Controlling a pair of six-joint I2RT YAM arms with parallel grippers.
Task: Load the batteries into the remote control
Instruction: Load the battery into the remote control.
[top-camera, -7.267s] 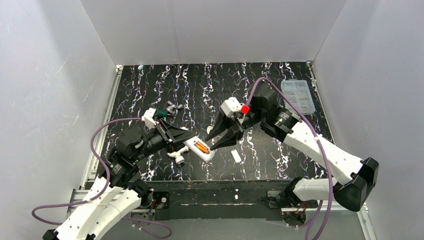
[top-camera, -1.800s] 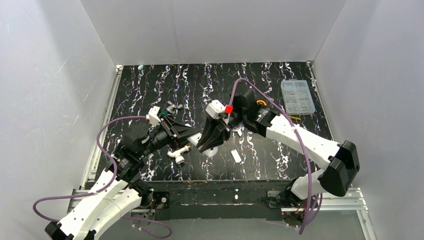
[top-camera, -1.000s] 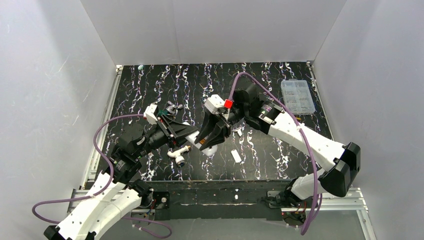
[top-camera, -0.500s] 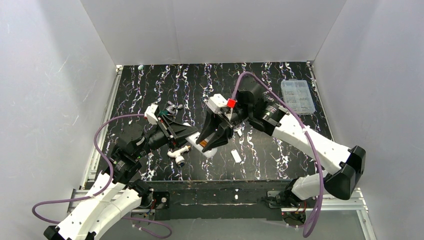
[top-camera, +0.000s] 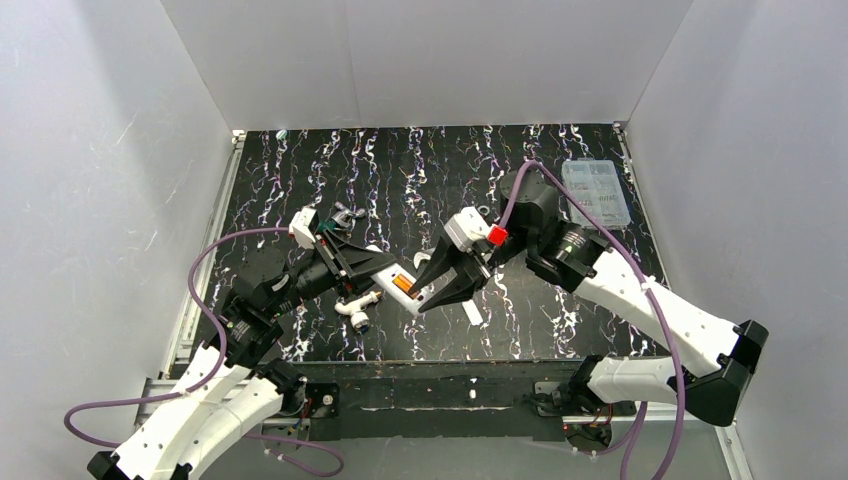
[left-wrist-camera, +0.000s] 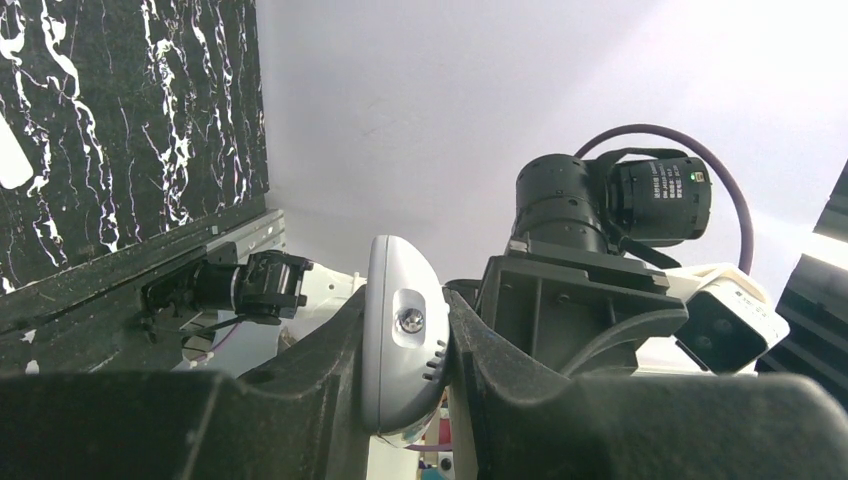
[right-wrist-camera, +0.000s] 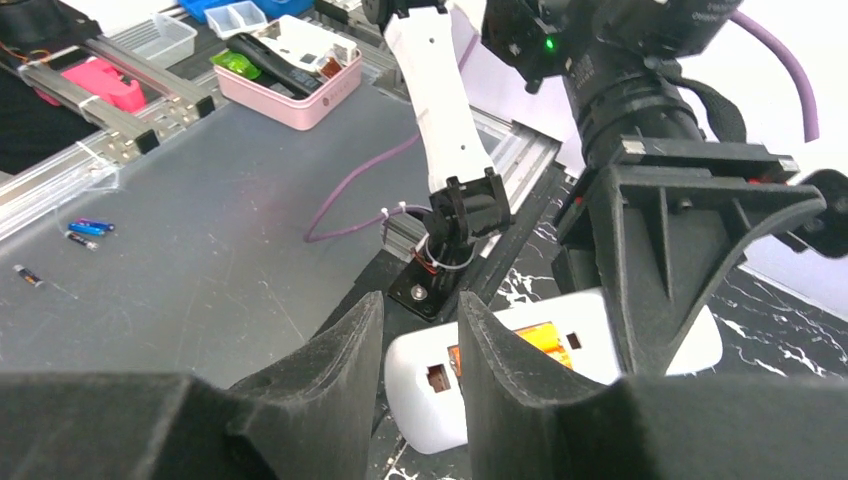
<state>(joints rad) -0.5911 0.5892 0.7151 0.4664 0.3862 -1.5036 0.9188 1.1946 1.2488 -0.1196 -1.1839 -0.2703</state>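
Batteries (right-wrist-camera: 528, 345) show orange in the recess of the remote control (right-wrist-camera: 440, 410), their count unclear. Left end effector (left-wrist-camera: 405, 325) clamps the remote control; right end effector (right-wrist-camera: 420, 305), at its 3 o'clock, stands parted, empty. At 4 o'clock the cover (top-camera: 472, 312) lies unfitted.

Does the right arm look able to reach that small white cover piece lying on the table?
Probably yes: the cover piece lies uncovered on the table, right beside the open, empty right gripper, with nothing between them.
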